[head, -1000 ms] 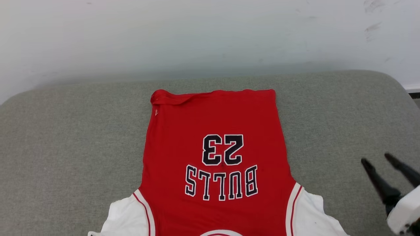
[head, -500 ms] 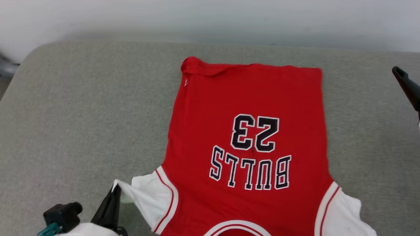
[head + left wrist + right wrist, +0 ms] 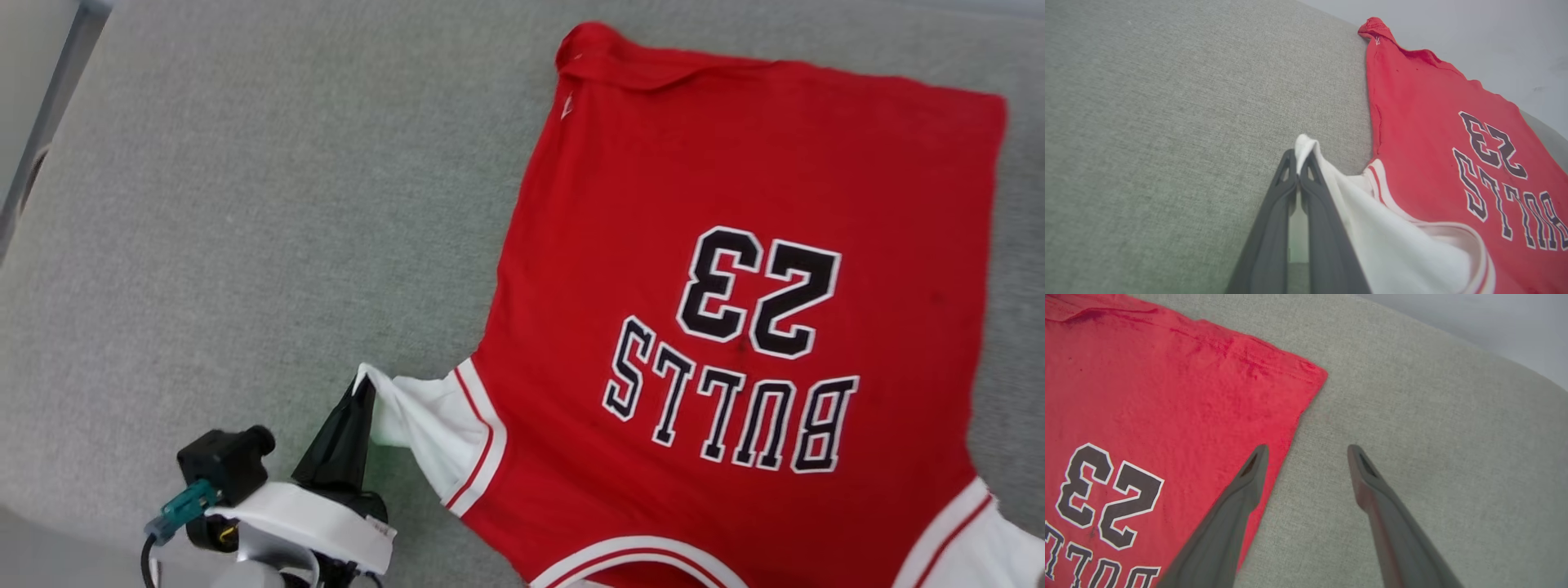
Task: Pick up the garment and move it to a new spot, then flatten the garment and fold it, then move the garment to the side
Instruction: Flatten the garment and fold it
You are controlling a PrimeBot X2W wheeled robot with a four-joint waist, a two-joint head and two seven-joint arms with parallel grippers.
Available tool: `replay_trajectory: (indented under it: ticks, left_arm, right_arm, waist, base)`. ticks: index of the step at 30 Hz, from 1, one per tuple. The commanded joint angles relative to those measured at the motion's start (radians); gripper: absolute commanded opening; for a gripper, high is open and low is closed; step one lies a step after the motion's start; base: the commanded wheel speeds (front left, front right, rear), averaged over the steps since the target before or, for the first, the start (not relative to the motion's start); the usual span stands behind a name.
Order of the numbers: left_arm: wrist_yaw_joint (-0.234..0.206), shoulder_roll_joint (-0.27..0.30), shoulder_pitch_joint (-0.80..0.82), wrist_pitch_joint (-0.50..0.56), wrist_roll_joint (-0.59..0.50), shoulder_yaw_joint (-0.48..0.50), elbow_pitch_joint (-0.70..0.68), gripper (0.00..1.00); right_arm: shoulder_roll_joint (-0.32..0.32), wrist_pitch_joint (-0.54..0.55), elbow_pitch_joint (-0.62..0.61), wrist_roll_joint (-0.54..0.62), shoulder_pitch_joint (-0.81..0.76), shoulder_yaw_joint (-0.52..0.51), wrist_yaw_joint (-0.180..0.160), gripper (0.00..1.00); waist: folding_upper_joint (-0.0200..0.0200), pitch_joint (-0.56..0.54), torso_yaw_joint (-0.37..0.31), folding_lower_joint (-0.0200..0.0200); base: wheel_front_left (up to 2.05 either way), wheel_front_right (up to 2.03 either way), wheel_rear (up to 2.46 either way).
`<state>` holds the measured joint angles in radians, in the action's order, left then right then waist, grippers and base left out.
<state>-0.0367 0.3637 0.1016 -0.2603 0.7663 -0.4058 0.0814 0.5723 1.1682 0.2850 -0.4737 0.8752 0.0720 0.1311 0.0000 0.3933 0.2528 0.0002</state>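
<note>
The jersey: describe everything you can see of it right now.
The red jersey lies flat, lettering up, on the grey fabric cushion: black white-outlined "BULLS 23", white short sleeves with red-and-white stripe trim, a small white logo near the hem. It looks like soft knit. One hem corner is rolled over. The shut left hand pinches one sleeve's tip, drawn to a point.
</note>
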Motion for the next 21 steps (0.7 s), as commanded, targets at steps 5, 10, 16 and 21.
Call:
replay_trajectory:
  ticks: [5,10,16,21]
  left_arm:
    - [0.040,-0.053,0.051,-0.007,-0.043,0.020,0.021,0.00]
    - [0.068,-0.087,0.073,-0.007,-0.075,0.038,0.034,0.00]
    - [0.094,-0.122,0.091,-0.005,-0.107,0.055,0.049,0.00]
    - [0.109,-0.138,0.090,-0.004,-0.127,0.076,0.062,0.00]
  right_arm:
    - [-0.027,0.064,0.052,0.080,0.100,-0.026,-0.001,1.00]
    - [-0.044,0.084,0.098,0.135,0.117,-0.040,-0.001,1.00]
    - [-0.035,0.130,0.134,0.156,0.028,-0.002,-0.001,1.00]
    - [-0.015,0.144,0.135,0.134,-0.029,0.004,-0.001,0.00]
  waist:
    - [0.0000,0.116,0.087,-0.0002]
    - [0.0000,0.163,0.109,-0.0002]
    - [0.0000,0.200,0.118,-0.0002]
    - [0.0000,0.204,0.113,-0.0002]
  base:
    - [0.00,0.00,0.00]
    - [0.00,0.00,0.00]
    - [0.00,0.00,0.00]
    - [0.00,0.00,0.00]
